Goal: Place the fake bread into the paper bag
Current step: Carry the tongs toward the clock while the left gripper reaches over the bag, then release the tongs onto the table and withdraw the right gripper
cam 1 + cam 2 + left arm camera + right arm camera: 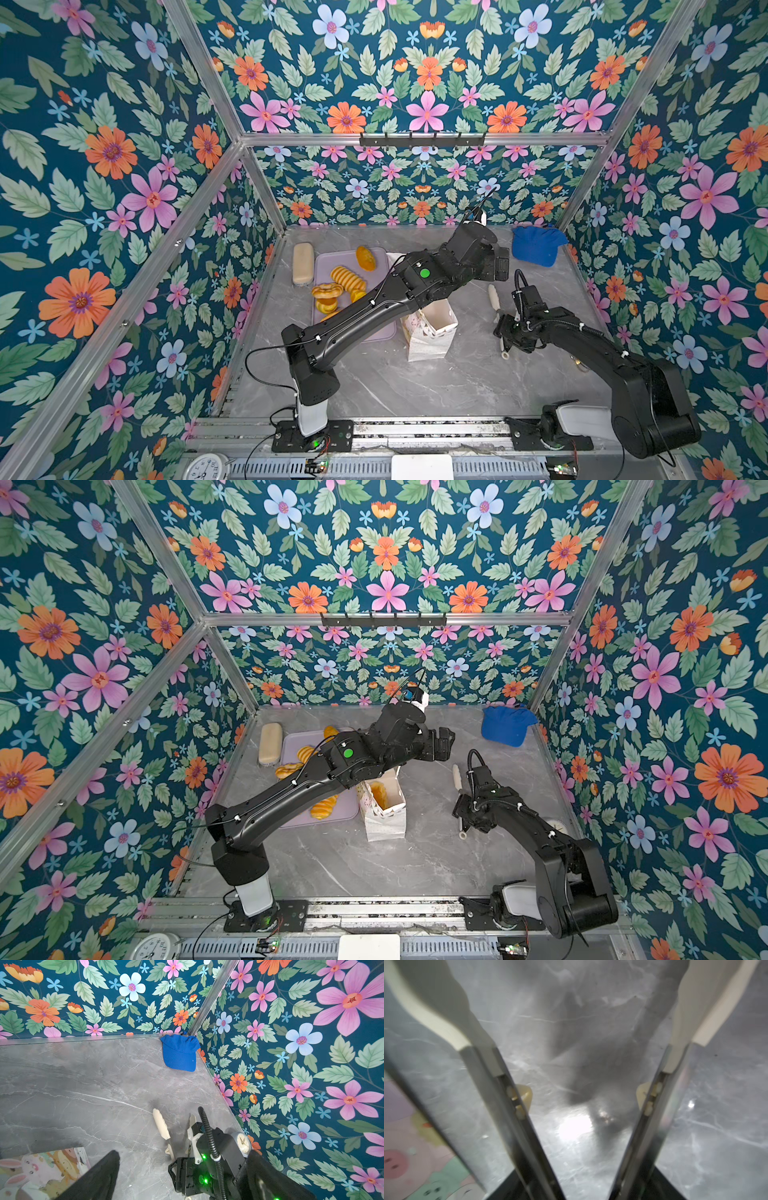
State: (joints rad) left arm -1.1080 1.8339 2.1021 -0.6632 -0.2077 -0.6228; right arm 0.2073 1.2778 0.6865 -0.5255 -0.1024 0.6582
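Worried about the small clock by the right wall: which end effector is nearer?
Right. The right end effector is low on that side, the small clock beside its wrist; the left end effector hangs raised, farther toward the middle.

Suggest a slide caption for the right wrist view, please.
Right gripper open over the marble table, the paper bag beside it.

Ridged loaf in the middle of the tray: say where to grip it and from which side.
Probably grip the ridged loaf across its narrow middle, coming straight down from above: it lies flat and diagonal on the lavender tray, and other pastries crowd its near side.
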